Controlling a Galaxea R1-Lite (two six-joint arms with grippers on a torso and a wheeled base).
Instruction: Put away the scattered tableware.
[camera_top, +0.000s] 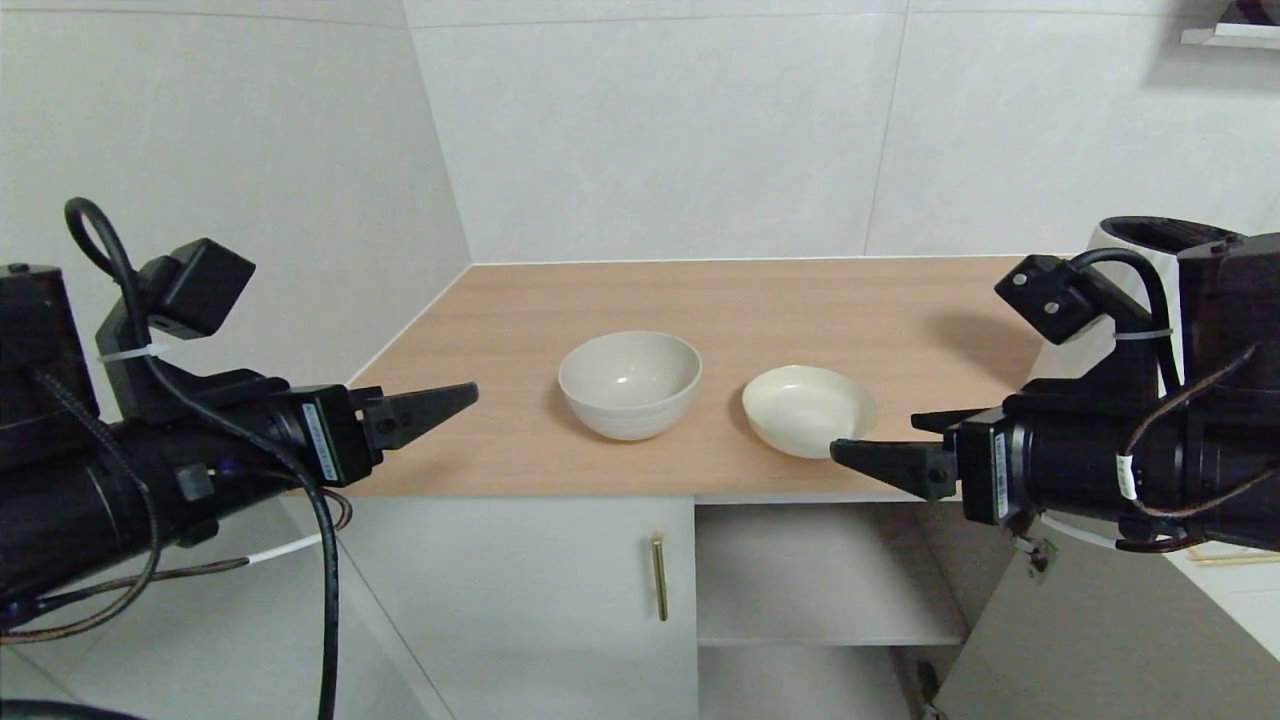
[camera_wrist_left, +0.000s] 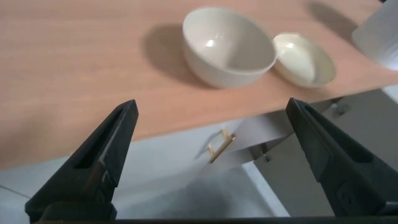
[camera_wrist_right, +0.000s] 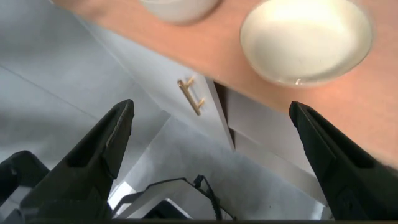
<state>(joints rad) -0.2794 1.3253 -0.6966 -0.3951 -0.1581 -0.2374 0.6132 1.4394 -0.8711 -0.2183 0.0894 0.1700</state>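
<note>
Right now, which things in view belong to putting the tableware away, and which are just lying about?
Job in hand: deep bowl and shallow dish, both on the countertop; left gripper and right gripper, both open; likely the open cabinet shelf below.

Lying about: white appliance at the counter's right end; closed cabinet door with brass handle.

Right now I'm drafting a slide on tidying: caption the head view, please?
Open left gripper and open right gripper flank a deep bowl and a shallow dish on the wooden counter.

Wide countertop (camera_top: 800, 300) room behind and left of deep bowl (camera_top: 630, 385), narrow gap to shallow dish (camera_top: 808, 408).
</note>
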